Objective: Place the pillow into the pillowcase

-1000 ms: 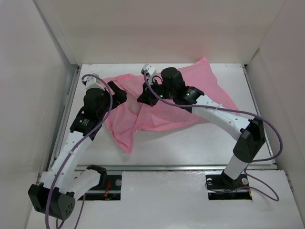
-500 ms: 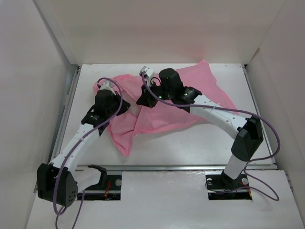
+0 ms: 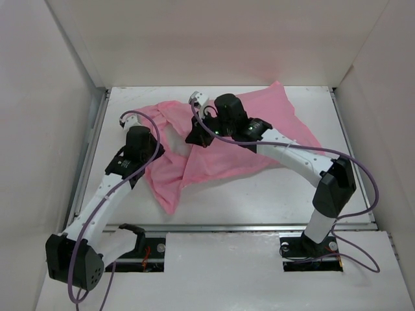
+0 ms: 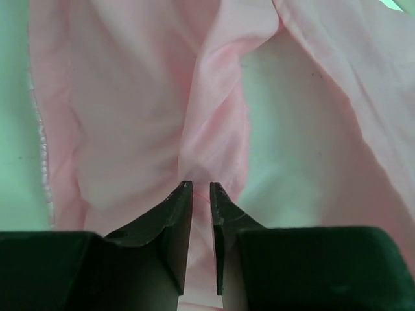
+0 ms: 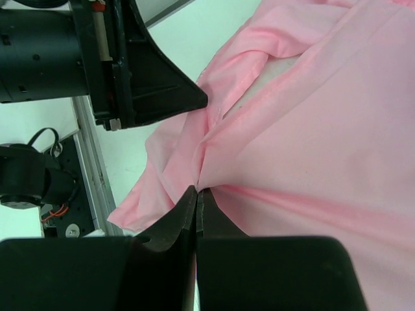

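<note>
The pink pillowcase (image 3: 259, 129) lies crumpled across the middle of the white table (image 3: 259, 188). My right gripper (image 3: 194, 137) is shut on a bunched fold of the pillowcase (image 5: 311, 129) near its left part, and the cloth fans out from the right gripper (image 5: 196, 190). My left gripper (image 4: 201, 186) points down at the pillowcase (image 4: 130, 97). Its jaws stand a narrow gap apart, with a pink fold running between them. From the right wrist, the left gripper (image 5: 204, 100) touches the cloth edge. A pale surface (image 4: 305, 129) shows between folds. I cannot make out the pillow.
High white walls (image 3: 58, 97) box in the table on the left, back and right. A metal rail (image 3: 259, 227) runs along the near edge, in front of both arm bases. The pillowcase's lower corner (image 3: 170, 204) hangs toward that rail.
The left arm swung in over the pillowcase's left edge, then drew back a little. Its wide jaws closed and have parted slightly. The right arm holds its fold, barely shifted left.
</note>
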`<state>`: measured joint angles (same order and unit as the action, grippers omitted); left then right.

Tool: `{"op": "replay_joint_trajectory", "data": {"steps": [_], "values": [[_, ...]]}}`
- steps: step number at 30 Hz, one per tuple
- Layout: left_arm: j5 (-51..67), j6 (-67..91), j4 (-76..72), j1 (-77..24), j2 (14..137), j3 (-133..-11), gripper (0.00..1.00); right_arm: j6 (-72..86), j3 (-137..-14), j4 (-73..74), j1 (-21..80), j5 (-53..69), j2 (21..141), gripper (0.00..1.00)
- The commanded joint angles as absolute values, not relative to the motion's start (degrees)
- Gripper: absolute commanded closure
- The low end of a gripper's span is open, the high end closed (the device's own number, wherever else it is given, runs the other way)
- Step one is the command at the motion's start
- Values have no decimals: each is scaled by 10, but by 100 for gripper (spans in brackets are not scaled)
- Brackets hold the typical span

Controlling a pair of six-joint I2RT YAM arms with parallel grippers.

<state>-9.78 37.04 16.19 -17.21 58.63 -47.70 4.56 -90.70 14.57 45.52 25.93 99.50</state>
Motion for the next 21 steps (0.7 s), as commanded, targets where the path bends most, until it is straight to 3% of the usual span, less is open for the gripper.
{"op": "replay_joint_trajectory", "data": {"steps": [1,7,15,17,18,19,21], "values": [[-90,364,136,-171,595,-481,84,48,-929,133,461,275,1004,100],[-26,353,76,-171,627,-465,79,48,-929,138,461,275,1009,100],[-33,320,69,-189,666,-497,68,43,-929,143,461,275,1009,100],[-38,312,69,-194,680,-505,76,43,-929,148,461,269,1009,100],[-38,312,69,-194,680,-505,84,43,-929,149,461,269,1009,100],[-43,312,69,-194,686,-511,100,43,-929,149,461,269,1009,100],[-43,307,83,-200,692,-526,100,43,-929,149,461,269,1009,100]]}}
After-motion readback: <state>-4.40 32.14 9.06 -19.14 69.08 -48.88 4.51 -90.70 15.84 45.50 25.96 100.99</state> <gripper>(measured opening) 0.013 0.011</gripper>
